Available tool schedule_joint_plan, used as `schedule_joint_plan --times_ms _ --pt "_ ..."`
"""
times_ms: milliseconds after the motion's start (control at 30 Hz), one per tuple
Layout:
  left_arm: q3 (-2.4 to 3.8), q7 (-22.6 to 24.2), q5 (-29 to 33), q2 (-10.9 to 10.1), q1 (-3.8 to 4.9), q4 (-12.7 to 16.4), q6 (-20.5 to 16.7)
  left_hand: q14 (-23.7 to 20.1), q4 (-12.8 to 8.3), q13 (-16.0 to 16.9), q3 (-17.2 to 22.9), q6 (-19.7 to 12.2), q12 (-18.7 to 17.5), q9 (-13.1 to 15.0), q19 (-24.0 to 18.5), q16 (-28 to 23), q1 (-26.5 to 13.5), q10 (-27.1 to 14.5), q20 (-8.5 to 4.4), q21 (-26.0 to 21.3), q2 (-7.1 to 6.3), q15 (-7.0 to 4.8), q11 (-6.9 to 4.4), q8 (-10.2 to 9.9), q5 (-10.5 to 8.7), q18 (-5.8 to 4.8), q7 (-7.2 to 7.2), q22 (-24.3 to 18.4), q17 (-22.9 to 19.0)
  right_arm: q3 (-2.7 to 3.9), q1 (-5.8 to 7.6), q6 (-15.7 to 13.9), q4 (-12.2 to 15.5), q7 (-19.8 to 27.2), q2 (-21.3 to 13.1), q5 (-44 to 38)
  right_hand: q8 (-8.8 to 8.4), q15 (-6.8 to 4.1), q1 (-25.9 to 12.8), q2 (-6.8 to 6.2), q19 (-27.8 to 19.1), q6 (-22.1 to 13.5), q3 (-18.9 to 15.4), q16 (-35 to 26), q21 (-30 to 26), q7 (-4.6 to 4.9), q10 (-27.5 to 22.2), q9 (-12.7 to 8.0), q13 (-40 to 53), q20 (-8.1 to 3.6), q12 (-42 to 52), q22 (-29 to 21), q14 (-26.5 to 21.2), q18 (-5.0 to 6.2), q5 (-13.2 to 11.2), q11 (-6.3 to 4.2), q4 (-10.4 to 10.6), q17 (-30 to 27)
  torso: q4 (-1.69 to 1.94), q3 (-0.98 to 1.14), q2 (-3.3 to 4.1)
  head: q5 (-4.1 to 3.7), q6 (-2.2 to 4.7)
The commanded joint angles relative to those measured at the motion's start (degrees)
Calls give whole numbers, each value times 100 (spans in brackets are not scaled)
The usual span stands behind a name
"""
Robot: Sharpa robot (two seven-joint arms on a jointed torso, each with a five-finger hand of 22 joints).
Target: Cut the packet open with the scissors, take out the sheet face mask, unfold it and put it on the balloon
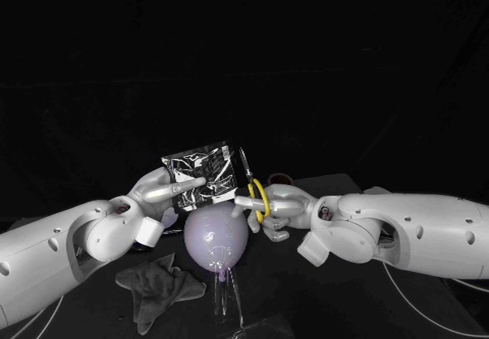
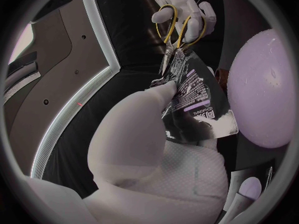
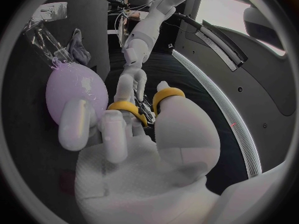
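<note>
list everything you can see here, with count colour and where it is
packet: one, black and silver, held up above the balloon by the left hand
scissors: one pair, yellow handles, in the right hand, blades pointing up at the packet's edge
balloon: one, pale purple, on the table between the two hands
clear plastic piece: one, see-through, at the balloon's near end
cloth: one, grey, crumpled on the table near the left arm
small reddish thing: one, behind the right hand, too small to tell what
table: one, black
left hand: silver, gripping the packet
right hand: silver, fingers through the scissor handles
</note>
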Motion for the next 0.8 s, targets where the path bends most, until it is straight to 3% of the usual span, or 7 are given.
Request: schedule_joint_plan --times_ms 33,167,200,333,800 --pt "7 34 35 8 9 8 101 3 -28 0 -5 -15 35 719 0 -18 -9 20 -12 19 47 -35 -11 33 25 102 39 -5 9 5 4 81 26 -13 10 -176 -203 136 308 142 42 -42 -605 -42 82 360 -590 -148 -1529 135 -1873 838 476 48 -21 170 204 827 -5 3 0 6 -2" --pt "7 32 35 10 9 0 102 3 -28 0 -5 -15 35 719 0 -18 -9 20 -12 19 47 -35 -11 33 25 102 39 -5 9 5 5 94 74 -53 10 -232 -336 245 371 176 36 -202 -790 -57 58 484 -848 -210 -1856 214 -2001 827 466 52 -22 287 269 778 -7 5 2 8 2" --pt "7 31 35 10 9 -2 101 3 -28 0 -5 -15 35 719 0 -18 -9 20 -12 19 47 -35 -11 33 25 102 39 -5 9 5 5 95 87 -62 8 -247 -444 293 384 175 0 -391 -869 -63 -27 556 -1040 -256 -1994 248 -1989 795 461 66 -20 350 301 760 -7 5 2 8 2" --pt "7 28 35 13 10 -14 102 3 -28 0 -5 -15 35 719 0 -18 -9 20 -12 19 47 -35 -11 33 25 102 39 -5 9 5 5 99 130 -92 0 -283 -465 397 557 233 -79 -573 -1228 -57 -240 662 -1292 -314 -2559 377 -1994 694 448 121 -10 458 480 724 -5 5 2 9 5" --pt "8 24 -21 26 12 -30 266 7 -31 1 -1 -13 38 727 2 -17 -13 23 -12 22 49 -36 -12 34 25 102 39 -4 16 5 4 216 157 -167 38 -273 -384 399 713 389 -34 -595 -1525 -31 -179 654 -1119 -312 -3023 398 -1973 683 446 117 -24 450 548 712 0 0 1 6 -3"
